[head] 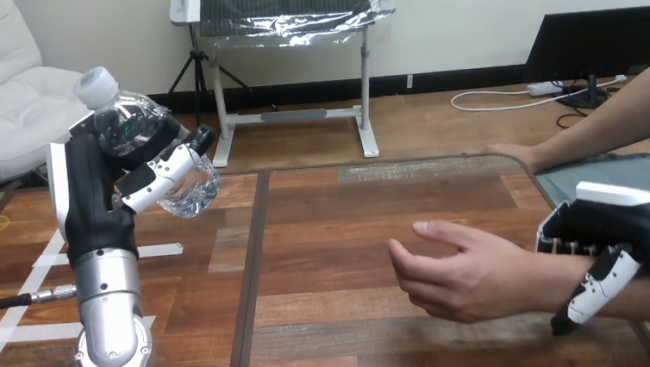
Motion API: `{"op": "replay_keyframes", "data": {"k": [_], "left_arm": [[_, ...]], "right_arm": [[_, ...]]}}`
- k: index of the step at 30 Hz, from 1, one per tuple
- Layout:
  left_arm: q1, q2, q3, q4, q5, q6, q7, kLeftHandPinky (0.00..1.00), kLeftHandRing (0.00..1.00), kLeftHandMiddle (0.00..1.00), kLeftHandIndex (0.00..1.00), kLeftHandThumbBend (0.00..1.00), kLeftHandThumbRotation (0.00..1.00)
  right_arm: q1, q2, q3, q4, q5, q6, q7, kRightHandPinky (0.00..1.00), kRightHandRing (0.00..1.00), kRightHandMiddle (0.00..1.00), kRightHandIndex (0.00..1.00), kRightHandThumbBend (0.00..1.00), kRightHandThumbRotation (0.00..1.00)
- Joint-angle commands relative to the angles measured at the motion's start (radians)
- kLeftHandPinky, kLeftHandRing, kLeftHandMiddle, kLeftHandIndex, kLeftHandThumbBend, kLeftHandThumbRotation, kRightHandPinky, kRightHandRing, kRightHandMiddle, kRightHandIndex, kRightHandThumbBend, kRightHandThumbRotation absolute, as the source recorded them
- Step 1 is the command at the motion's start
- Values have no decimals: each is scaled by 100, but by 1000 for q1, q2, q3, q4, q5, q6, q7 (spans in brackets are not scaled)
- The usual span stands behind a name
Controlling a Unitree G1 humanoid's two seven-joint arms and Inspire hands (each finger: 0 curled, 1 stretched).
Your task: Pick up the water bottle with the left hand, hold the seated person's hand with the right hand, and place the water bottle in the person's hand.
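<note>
A clear water bottle [148, 142] with a pale cap is lifted above the table's left side, tilted with the cap up and to the left. My left hand [98, 195] is shut on it, fingers and thumb wrapped round its body. At the lower right the person's hand [462, 273] hovers over the table, fingers loosely curved and pointing left. My right hand [610, 233] is on that arm's wrist, its thumb curled down across the wrist and its fingers over the top.
The person's other hand [514, 155] rests on the wooden table [334, 235] near its far right edge. White tape lines [42, 264] mark the table's left part. A dark seam [254, 266] runs down the tabletop.
</note>
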Motion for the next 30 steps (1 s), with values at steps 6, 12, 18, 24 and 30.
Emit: {"op": "replay_keyframes", "data": {"k": [6, 12, 18, 24, 30], "left_arm": [[-81, 5, 5, -53, -11, -24, -9, 26, 30, 37, 41, 57, 0], [-85, 2, 4, -53, -12, -22, -11, 26, 30, 37, 41, 57, 0], [-88, -2, 1, -55, -7, -20, -6, 26, 30, 37, 41, 57, 0], [-91, -4, -1, -51, -5, -25, -4, 26, 30, 37, 41, 57, 0], [-89, -4, -2, -52, 1, -25, -2, 25, 30, 36, 41, 58, 0]], "right_arm": [[28, 6, -21, -36, 34, 32, 18, 30, 37, 43, 49, 92, 1], [27, 2, -41, -49, 32, 21, -3, 26, 33, 41, 48, 92, 1], [13, -2, -53, -39, 42, 7, 0, 28, 35, 43, 48, 94, 4], [9, -6, -70, -57, 39, 15, -9, 29, 36, 43, 48, 94, 5], [11, -9, -85, -78, 41, 11, -17, 28, 36, 43, 50, 95, 3]]}}
